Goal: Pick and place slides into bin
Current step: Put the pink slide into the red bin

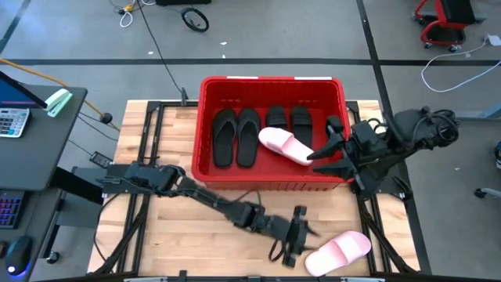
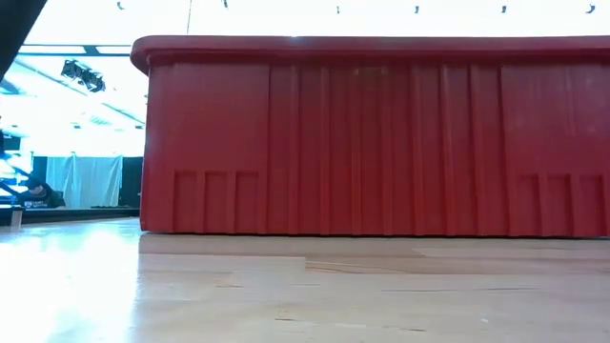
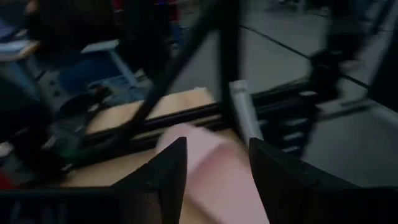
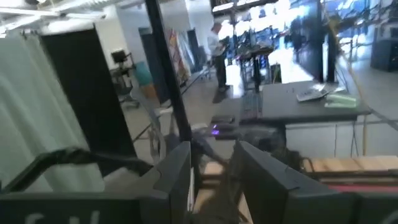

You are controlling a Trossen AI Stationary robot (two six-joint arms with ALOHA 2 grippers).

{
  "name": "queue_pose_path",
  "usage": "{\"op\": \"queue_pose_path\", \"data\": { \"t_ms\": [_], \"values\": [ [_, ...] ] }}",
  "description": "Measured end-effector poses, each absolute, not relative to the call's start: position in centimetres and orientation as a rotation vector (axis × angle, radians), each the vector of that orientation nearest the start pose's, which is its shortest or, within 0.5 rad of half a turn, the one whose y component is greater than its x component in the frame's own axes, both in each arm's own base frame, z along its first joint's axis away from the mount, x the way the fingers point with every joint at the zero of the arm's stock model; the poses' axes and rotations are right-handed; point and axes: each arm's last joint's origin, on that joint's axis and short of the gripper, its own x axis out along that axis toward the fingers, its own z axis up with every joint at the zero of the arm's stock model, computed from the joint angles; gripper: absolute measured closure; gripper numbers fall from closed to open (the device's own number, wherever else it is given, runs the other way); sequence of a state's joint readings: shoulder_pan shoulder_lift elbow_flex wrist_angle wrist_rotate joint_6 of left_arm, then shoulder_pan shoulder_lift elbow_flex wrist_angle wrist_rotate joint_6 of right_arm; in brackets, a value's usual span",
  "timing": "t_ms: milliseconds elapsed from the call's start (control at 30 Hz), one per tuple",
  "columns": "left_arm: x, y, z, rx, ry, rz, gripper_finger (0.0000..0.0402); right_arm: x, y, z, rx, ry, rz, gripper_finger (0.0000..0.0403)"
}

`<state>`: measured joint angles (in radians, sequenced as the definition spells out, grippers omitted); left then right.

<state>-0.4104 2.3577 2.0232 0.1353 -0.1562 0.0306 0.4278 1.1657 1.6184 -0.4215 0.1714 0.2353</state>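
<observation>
The red bin (image 1: 205, 125) stands at the table's far middle; the low view shows only its wall (image 2: 381, 143). In it lie two black flip-flops (image 1: 235, 137) and two black slides (image 1: 288, 119). A pink slide (image 1: 283, 144) lies slanted across the black slides. My right gripper (image 1: 317, 154) reaches level over the bin's right rim, its fingertips at that slide's right end, with a narrow gap between the fingers (image 4: 211, 168). A second pink slide (image 1: 339, 251) lies on the table near the front right. My left gripper (image 1: 297, 243) is open at its left end, which shows between the fingers (image 3: 211, 168). My right gripper's fingertips are at the right end (image 1: 305, 155) of the pink slide in the bin; I cannot tell whether they touch it. My left gripper's fingers (image 3: 165, 180) stand on either side of the left end of the slide on the table; I cannot tell whether they touch it.
Bare wooden table (image 1: 172, 235) lies left of and in front of the bin. A desk with a calculator (image 1: 12, 121) stands beyond the table's left edge. A person stands far off in the room (image 4: 216, 43).
</observation>
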Motion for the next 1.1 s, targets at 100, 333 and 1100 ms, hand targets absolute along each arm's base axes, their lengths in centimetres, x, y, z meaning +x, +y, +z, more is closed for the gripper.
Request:
{"op": "queue_pose_path", "data": {
  "t_ms": [100, 333, 1100],
  "values": [
    [49.6, -23.4, 25.7, 0.153, 0.179, -0.253, 0.0229, 19.0, 8.4, 50.5, 0.271, 0.065, 0.315, 0.0266],
    [47.7, -24.5, 27.7, 0.246, 0.215, -0.122, 0.0224, 17.3, 11.4, 46.7, 0.453, 0.541, 0.409, 0.0269],
    [42.2, -20.1, 39.6, 0.247, 0.100, 0.228, 0.0206, 15.8, 30.4, 31.9, 0.724, 1.398, -0.068, 0.0279]
  ]
}}
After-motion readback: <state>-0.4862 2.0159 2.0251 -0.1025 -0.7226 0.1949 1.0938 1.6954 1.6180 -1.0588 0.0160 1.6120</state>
